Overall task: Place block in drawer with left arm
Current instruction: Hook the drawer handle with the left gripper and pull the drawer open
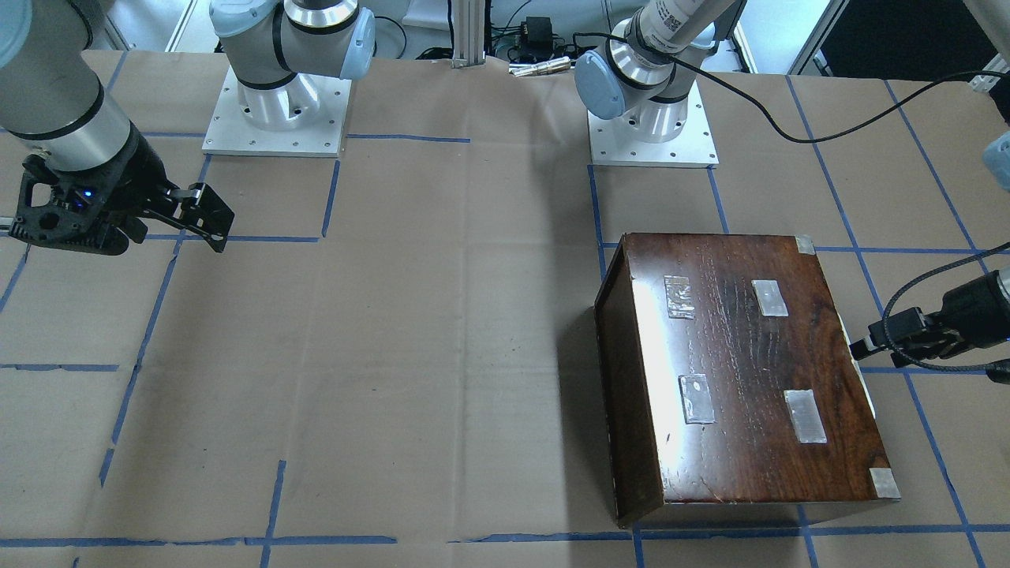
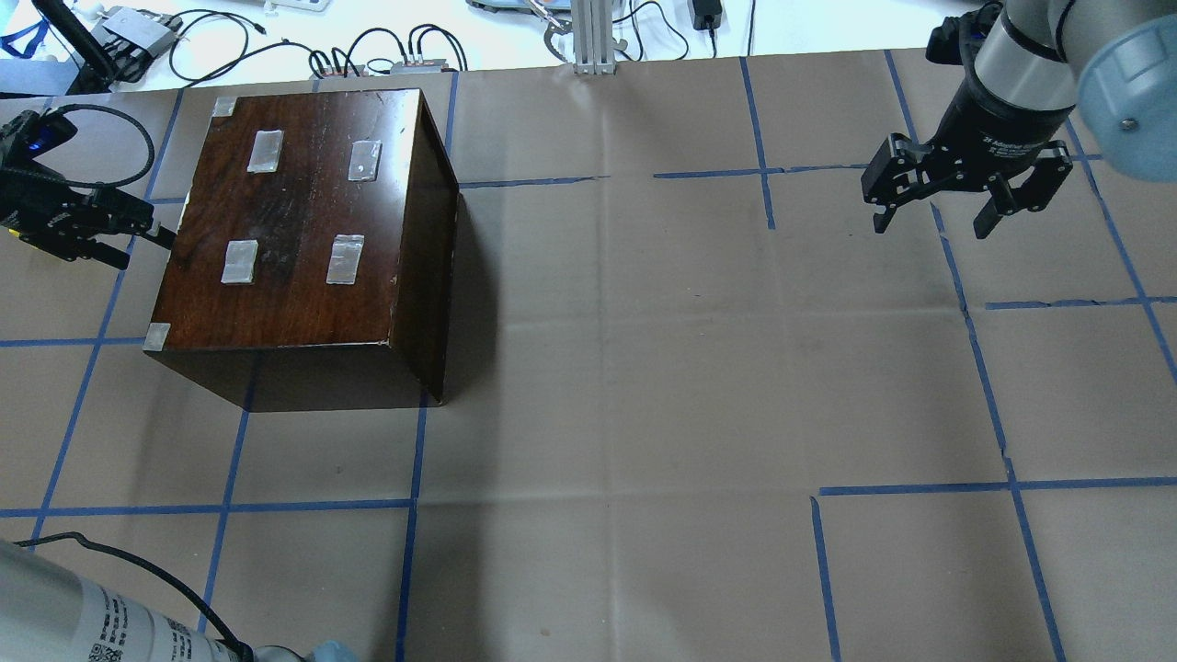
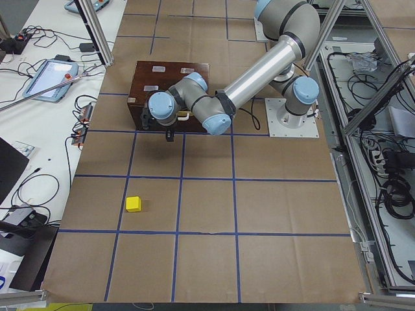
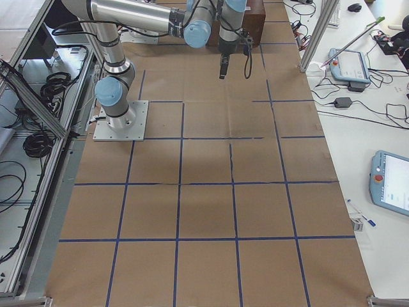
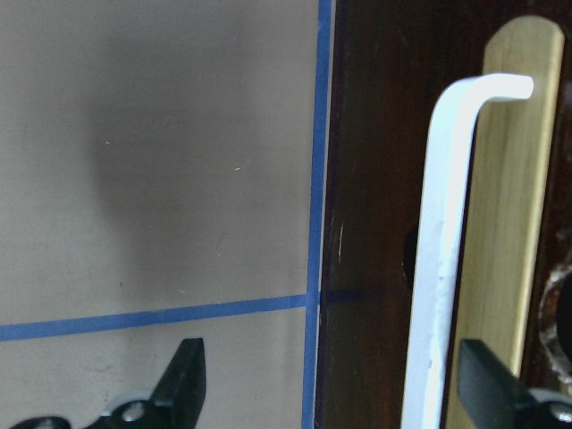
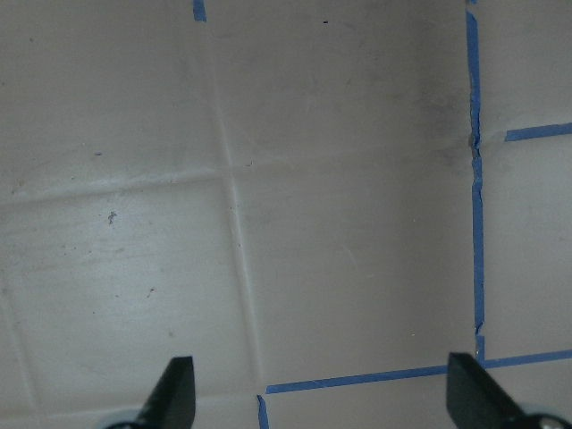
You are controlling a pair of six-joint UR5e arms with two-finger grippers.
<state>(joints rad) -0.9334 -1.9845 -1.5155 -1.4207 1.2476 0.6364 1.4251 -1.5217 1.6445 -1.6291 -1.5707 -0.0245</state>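
Observation:
The yellow block [image 3: 133,204] lies on the paper-covered table, seen only in the exterior left view, well away from the cabinet. The dark cabinet [image 2: 294,211] [image 1: 742,371] stands with its drawer pushed in; the pale tray is hidden. Only the dark drawer front [image 5: 375,223] and its white handle [image 5: 442,250] show. My left gripper [image 2: 147,234] [image 1: 858,347] [image 5: 331,393] is open and points steeply down at that front, and the handle lies between its fingertips [image 5: 183,380]. My right gripper [image 2: 933,216] [image 1: 201,214] [image 6: 326,393] is open and empty, held above bare table far from the cabinet.
Blue tape lines [image 2: 414,506] mark squares on the brown paper. Clear tape patches [image 2: 345,259] sit on the cabinet top. Both arm bases [image 1: 276,110] are bolted at the table's robot side. Cables and devices [image 2: 368,55] lie beyond the far edge.

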